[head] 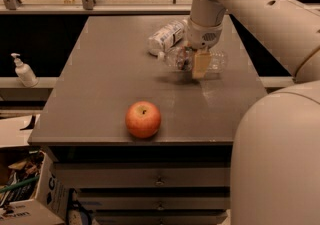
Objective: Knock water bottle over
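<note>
Camera view: the water bottle lies on its side near the far right corner of the table, my claw over its middle; spread or pressed together, I cannot tell.

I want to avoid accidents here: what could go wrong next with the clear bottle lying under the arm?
The slim clear plastic water bottle lies on its side at the end effector. Being round, it might roll toward an edge of the dark flat table. The opaque white bottle lies close beside it, so a sideways move of the arm could push that one too.
</note>
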Robot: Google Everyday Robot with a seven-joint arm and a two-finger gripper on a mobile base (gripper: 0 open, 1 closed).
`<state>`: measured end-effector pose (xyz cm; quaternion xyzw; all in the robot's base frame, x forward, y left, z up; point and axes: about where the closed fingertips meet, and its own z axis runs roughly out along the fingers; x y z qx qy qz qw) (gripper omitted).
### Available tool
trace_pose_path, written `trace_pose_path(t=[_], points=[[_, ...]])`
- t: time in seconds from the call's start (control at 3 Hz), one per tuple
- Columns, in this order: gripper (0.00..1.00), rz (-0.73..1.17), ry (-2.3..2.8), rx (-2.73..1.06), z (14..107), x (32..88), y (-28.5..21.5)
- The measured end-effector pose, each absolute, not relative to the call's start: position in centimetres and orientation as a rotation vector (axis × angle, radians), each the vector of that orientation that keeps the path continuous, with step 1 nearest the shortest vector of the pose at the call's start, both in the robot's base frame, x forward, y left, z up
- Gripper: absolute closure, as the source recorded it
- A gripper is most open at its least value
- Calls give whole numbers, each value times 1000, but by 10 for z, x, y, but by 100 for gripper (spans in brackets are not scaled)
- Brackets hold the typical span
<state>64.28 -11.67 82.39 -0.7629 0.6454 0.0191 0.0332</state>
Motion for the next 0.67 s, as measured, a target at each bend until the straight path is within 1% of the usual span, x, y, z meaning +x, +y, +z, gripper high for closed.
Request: trace_pose_path(t=[0.67], points=[[36,93,1984,-2348,818,645,-114]])
